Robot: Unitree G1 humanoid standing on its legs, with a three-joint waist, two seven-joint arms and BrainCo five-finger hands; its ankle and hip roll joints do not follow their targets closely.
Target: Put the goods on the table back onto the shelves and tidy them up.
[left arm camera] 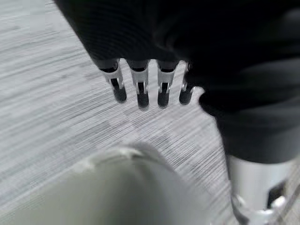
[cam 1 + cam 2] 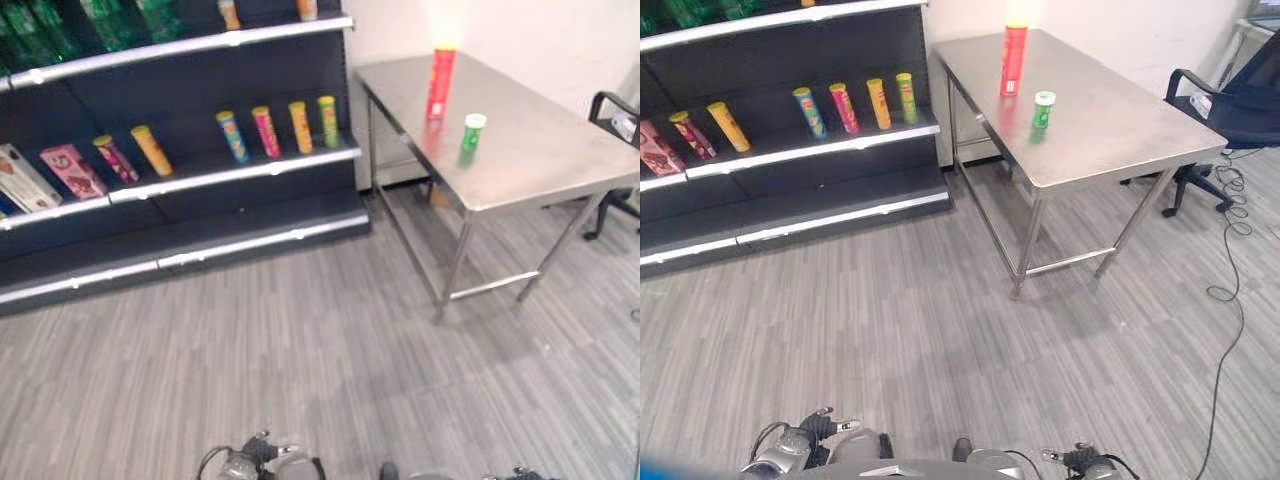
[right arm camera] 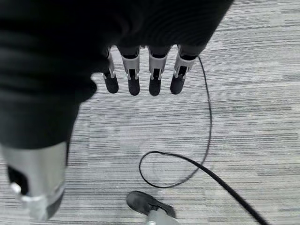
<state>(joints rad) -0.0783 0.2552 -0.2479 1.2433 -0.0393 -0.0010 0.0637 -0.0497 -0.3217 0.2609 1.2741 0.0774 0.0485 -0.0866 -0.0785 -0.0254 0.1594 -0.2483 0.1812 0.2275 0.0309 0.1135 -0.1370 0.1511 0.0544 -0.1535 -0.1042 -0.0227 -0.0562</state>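
Both cans, red [image 2: 440, 83] and green [image 2: 472, 131], stood upright on the table [image 2: 540, 160], far ahead-right of both empty, relaxed hands, right [image 3: 140, 70] nearer than left [image 1: 150, 84].

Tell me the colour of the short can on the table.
Green with a white lid; the short can shows best in the right eye view.

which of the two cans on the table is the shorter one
The green can with the white lid, nearer the table's front edge; the red can behind it stands much taller.
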